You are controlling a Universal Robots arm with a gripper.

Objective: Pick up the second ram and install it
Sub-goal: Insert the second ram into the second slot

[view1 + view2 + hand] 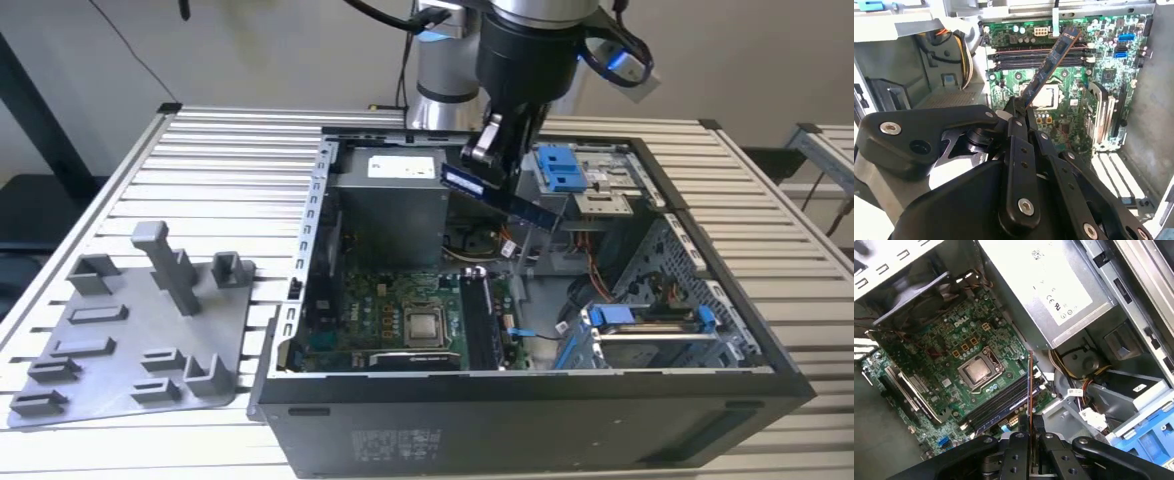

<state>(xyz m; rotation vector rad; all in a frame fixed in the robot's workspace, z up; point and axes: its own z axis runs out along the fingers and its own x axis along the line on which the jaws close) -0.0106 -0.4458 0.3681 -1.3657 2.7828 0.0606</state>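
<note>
My gripper (481, 160) hangs over the open computer case (534, 400) and is shut on the middle of the second ram (523, 208), a thin dark strip that slants down towards the exterior view's right. In the second wrist view the ram (1050, 64) juts out from the fingertips (1013, 112) above the motherboard (1074, 115), one end over the long black memory slots (1029, 56). The first wrist view has the ram (1030, 385) edge-on between the closed fingers (1016, 440), above the slots (996, 407) beside the processor socket (978, 371).
A grey power supply (390, 205) sits at the case's back. Blue drive brackets (563, 168) and a drive cage (647, 330) fill the exterior view's right side. A grey plastic tray (127, 335) with posts lies on the slatted table at the left. Cables (1074, 372) run near the slots.
</note>
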